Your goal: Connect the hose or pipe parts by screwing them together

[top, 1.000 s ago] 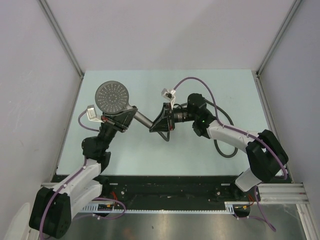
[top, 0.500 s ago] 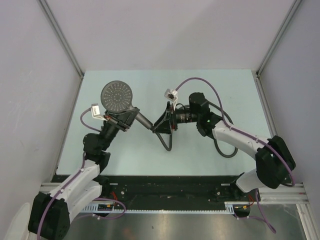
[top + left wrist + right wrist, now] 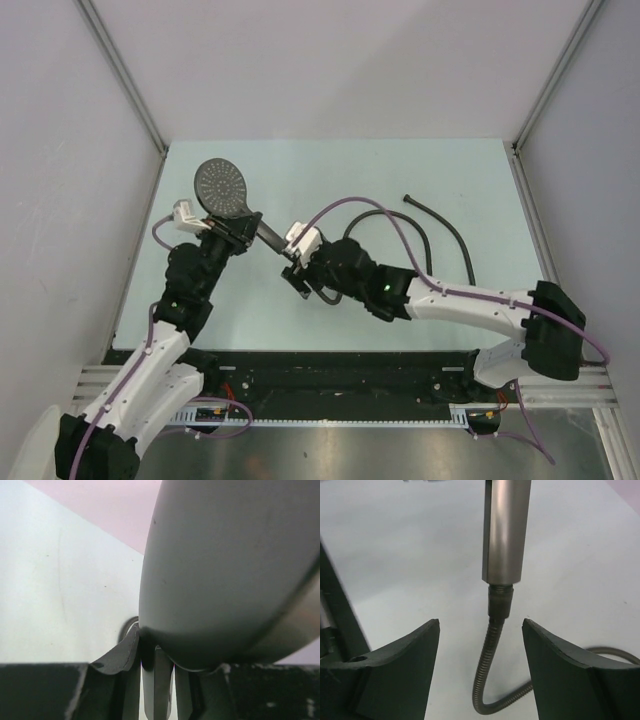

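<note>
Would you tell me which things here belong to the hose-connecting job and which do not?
In the job: shower head, in the left gripper; hose, at the handle's end; right gripper, open.
Just there: purple cables on the arms; table.

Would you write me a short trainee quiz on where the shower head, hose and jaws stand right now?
1. Which grip the shower head: A the left jaws, B the right jaws?
2. True or false: the right jaws are clamped on the hose.
3. Fill in: the hose's free end lies on the ____.
Key: 1 A; 2 false, they stand open either side of it; 3 table.
</note>
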